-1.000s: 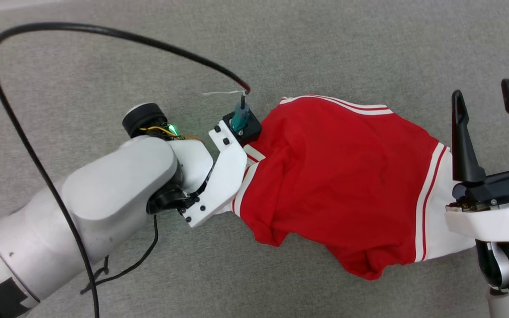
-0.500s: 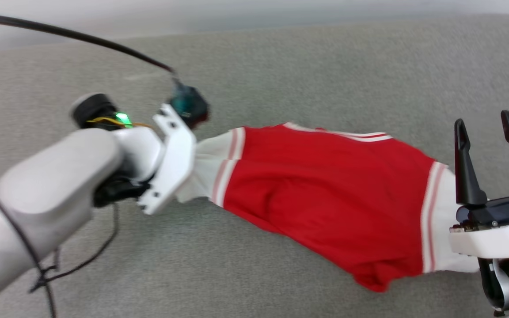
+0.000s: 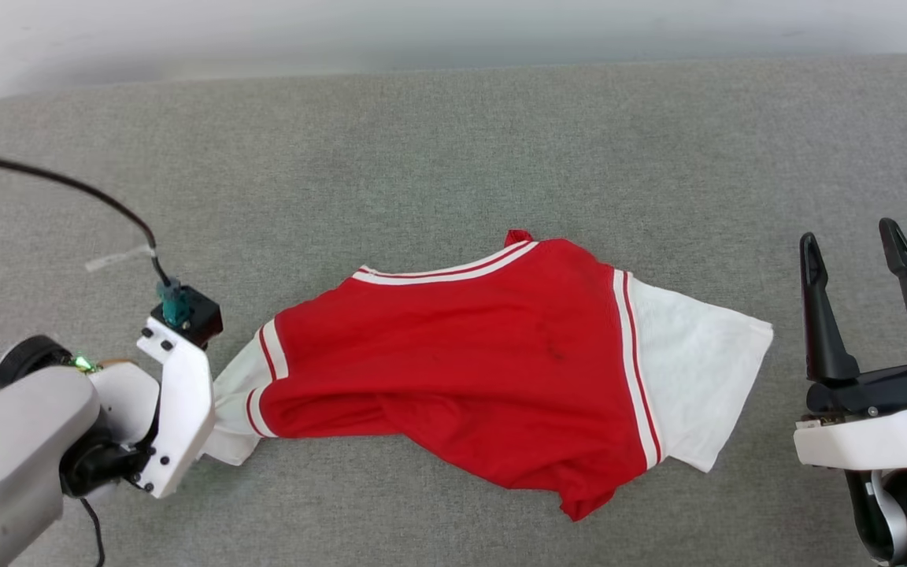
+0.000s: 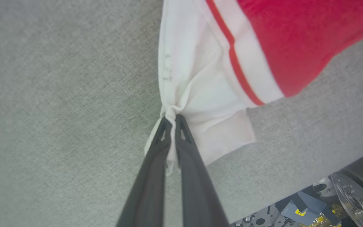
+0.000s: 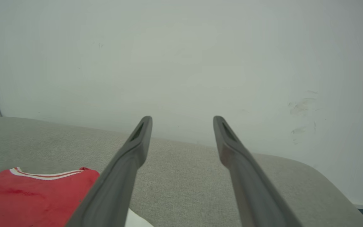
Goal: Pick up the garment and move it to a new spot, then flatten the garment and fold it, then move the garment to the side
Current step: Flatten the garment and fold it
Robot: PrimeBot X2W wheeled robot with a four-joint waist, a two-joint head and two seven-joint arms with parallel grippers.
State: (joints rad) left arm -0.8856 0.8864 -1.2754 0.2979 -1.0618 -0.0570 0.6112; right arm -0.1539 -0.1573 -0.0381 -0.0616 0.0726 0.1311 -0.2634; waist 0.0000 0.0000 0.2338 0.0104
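Ok so here's where I'm at: the red jersey-style T-shirt with white short sleeves and red-and-white striped trim (image 3: pixel 469 354) is lying across the middle of the grey fabric-covered padded surface (image 3: pixel 422 134), stretched out sideways about halfway between the far and near edges. Plain red side is up, striped neckline toward the far edge, and the hem is bunched into a crumpled point aiming at the near edge

My left gripper (image 4: pixel 170 119) is closed tight, its two long dark fingers pressed together on a pinch of the white sleeve at the shirt's left end. In the left wrist view the cloth gathers into wrinkles right at the fingertips and the rest of that sleeve fans out flat. That's down toward the near left corner, with a thin black cable (image 3: pixel 68 185) looping off the wrist

My right gripper (image 3: pixel 849 236) is wide open with nothing in it, over toward the near right corner. The other white sleeve lies spread flat near it, with a strip of bare grey between them, so no contact. In the right wrist view its fingers point at the pale plain wall (image 5: pixel 181 47) behind the far edge
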